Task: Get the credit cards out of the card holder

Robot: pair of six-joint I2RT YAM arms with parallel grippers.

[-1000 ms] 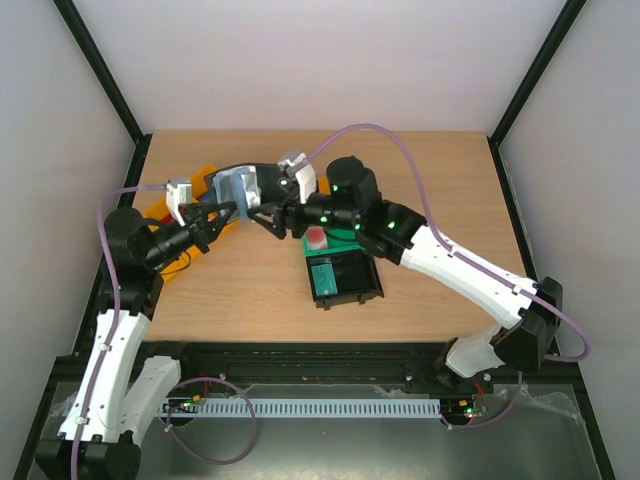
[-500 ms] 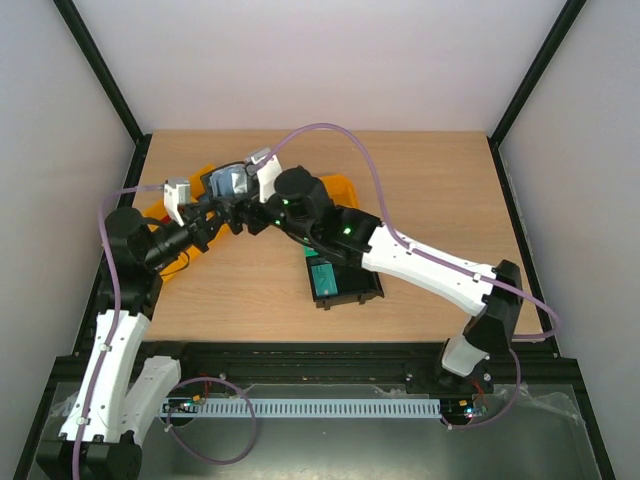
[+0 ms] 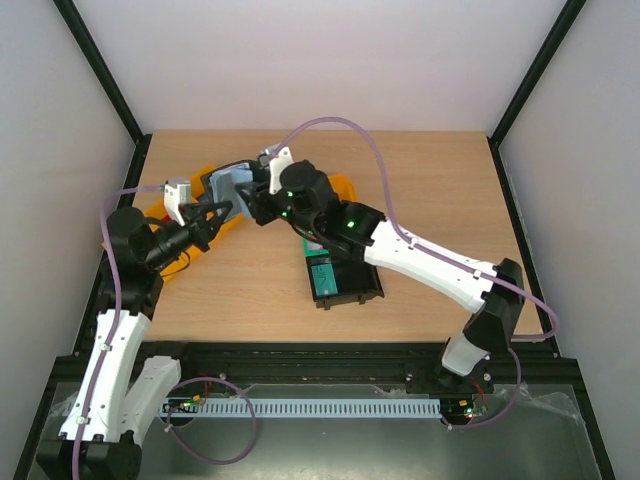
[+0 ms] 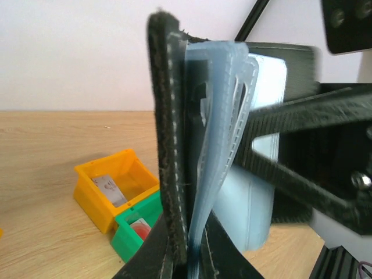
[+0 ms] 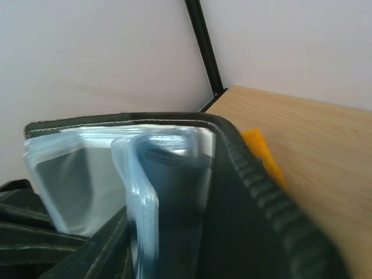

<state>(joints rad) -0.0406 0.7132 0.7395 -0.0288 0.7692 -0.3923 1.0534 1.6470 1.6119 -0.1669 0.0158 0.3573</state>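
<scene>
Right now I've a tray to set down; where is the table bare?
Bare: the back right corner of the table, beyond the right arm, and the near strip between the left arm and the black bin. Crowded: back left to centre, around the card holder and orange bin.

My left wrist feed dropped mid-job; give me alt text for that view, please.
The black card holder stands edge-on, clamped at its base by the left gripper, its pale blue sleeves fanned open. The right gripper reaches in from the right; an orange bin and green bin sit on the table behind.
</scene>
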